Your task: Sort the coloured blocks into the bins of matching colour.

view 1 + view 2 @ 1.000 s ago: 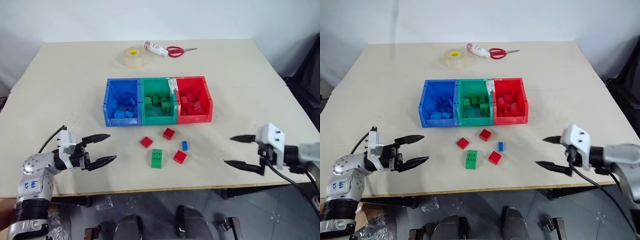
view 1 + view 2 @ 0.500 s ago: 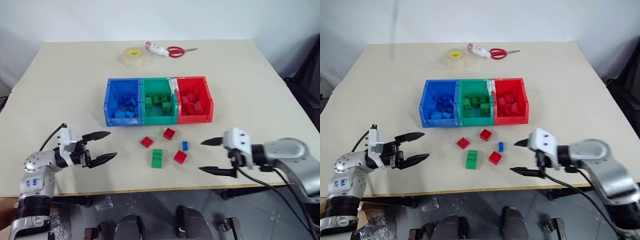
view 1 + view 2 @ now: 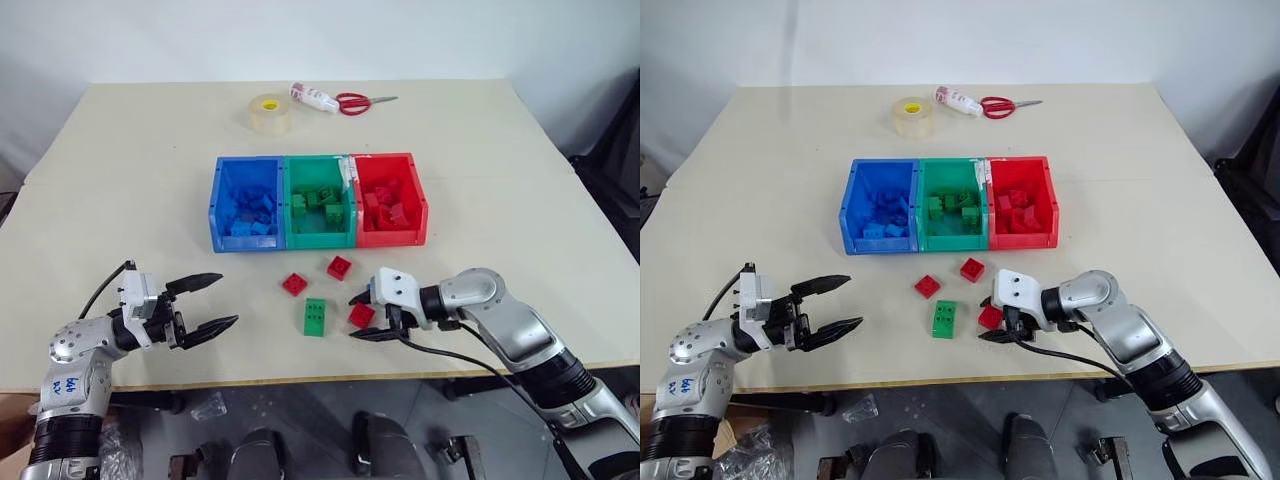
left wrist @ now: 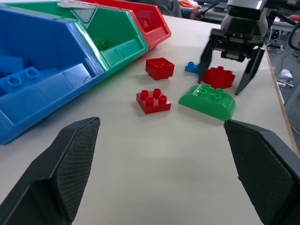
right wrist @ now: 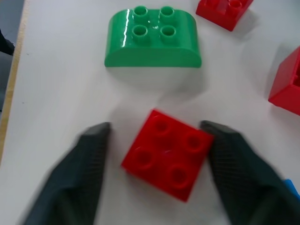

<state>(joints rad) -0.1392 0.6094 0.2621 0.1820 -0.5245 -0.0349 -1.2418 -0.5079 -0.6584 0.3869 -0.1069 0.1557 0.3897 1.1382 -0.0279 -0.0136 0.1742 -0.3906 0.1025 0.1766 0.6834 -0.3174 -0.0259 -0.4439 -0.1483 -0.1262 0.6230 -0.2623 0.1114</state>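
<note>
Right tool straddles a glossy square four-stud red block, fingers just short of gripping.

Occlusions and cut-offs around the right gripper

Its fingers are straddling a red block and covering part of it in the head views; the tiny blue block is sitting half hidden behind a finger, with just a sliver at the right wrist view's edge. Whether the pads are touching the red block is blurring out. The bins are running off the left wrist frame.
</note>
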